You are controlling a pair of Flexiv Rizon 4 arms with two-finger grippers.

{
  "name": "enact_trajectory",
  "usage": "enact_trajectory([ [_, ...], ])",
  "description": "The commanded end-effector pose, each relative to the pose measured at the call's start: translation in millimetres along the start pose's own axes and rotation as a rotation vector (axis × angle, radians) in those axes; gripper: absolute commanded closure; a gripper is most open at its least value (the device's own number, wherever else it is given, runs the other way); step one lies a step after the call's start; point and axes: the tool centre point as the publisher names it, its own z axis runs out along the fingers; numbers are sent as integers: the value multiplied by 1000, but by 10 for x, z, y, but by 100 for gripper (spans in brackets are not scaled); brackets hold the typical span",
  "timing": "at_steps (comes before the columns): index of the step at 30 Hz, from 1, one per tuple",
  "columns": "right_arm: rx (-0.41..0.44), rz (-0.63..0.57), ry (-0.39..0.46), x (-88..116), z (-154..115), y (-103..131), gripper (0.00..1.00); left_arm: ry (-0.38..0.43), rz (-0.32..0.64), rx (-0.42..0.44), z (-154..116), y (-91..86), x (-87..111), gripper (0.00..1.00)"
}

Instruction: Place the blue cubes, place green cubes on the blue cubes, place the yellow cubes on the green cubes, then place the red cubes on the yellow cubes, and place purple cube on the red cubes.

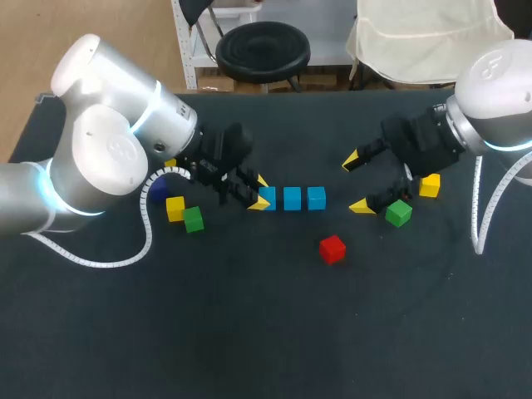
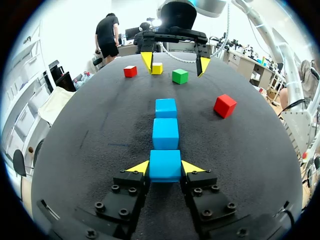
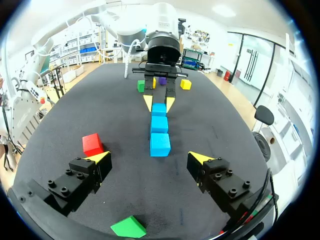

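The left tool [image 1: 261,192] sits low on the worktop [image 1: 249,332], clenched on the blue end cube [image 2: 165,165]. In its own wrist view each yellow tip lies flush against one side of that cube, with no gap showing. The cube forms the left end of the blue row, three cubes set close together in a straight line at mid-worktop. The middle blue cube [image 1: 292,198] and the right blue cube [image 1: 316,197] follow it.

The right tool [image 1: 357,183] hangs released just off the row's right end. Its fingers are spread wide to either side of the row's line and grip nothing.

Right of the row, the right-side green cube [image 1: 399,213] lies just beside that tool's nearer fingertip. The right-side yellow cube [image 1: 430,185] rests further from the row, at the edge of the right arm. The left wrist view shows a far red cube [image 2: 130,71] near that yellow one, beyond the right tool. The near red cube [image 1: 332,248] lies alone, close to the row's right end on the robot's side.

Left of the row, past the left tool, the left-side yellow cube [image 1: 174,208] and the left-side green cube [image 1: 194,219] sit just beside each other. The purple cube [image 3: 162,80] lies behind the left tool, roughly on the row's line, between them and another yellow piece.
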Motion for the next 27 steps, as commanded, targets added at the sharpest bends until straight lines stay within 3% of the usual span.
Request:
enact_trajectory([
  [1, 0, -1, -2, 5, 2, -1, 0, 0, 1, -4, 9, 17, 2, 100],
  [19, 0, -1, -2, 5, 2, -1, 0, 16, 6, -11, 37, 40, 9, 98],
  [20, 0, -1, -2, 5, 2, -1, 0, 18, 3, -14, 38, 40, 9, 87],
  [22, 0, -1, -2, 5, 2, -1, 0, 16, -10, -18, 40, 46, 8, 55],
  [23, 0, -1, -2, 5, 2, -1, 0, 15, -12, -18, 40, 47, 7, 22],
  [24, 0, -1, -2, 5, 2, -1, 0, 15, -16, -16, 40, 47, 6, 0],
  [27, 0, -1, -2, 5, 2, -1, 0, 10, -27, -13, 23, 49, 4, 0],
])
